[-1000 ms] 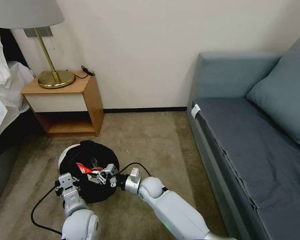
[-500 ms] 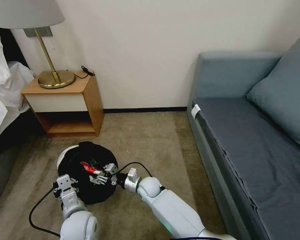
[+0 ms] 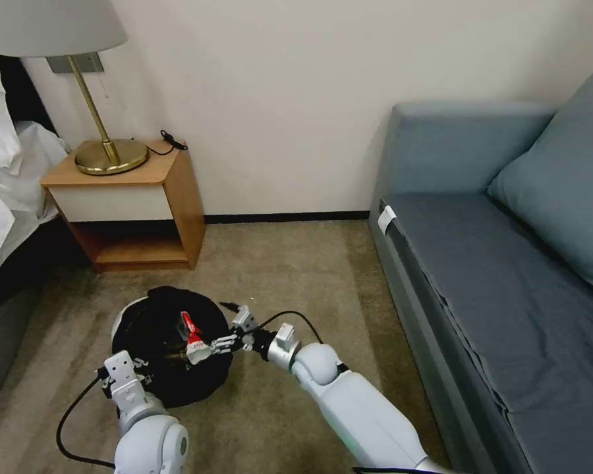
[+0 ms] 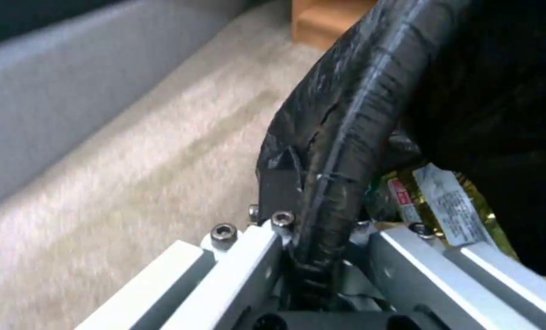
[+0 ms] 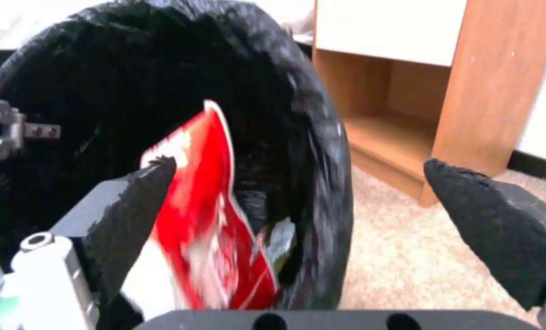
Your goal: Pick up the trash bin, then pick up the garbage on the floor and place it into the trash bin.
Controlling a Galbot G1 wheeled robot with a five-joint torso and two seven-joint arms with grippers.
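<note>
Trash bin (image 3: 153,315): white, round, lined with a black bag (image 5: 309,137) folded over its rim; lower left of the head view, on the beige carpet (image 3: 290,270).
Red-and-white wrapper (image 3: 190,329): stands on edge inside the bin's mouth; in the right wrist view (image 5: 209,206) it lies against one dark finger pad, the other pad well apart from it.
Other garbage: a gold-and-yellow printed wrapper (image 4: 444,201) lies inside the bin, just behind the rim.
Right gripper (image 3: 234,326): at the bin's right rim, jaws spread wide, released, gripping nothing.
Left gripper (image 3: 128,370): at the bin's lower-left rim; in the left wrist view (image 4: 322,229) its fingers are clenched on the bag-covered rim.
Surroundings: wooden nightstand (image 3: 135,210) with a brass lamp (image 3: 105,148), upper left; grey-blue sofa (image 3: 507,263), right; white bedding (image 3: 6,171), left edge.
</note>
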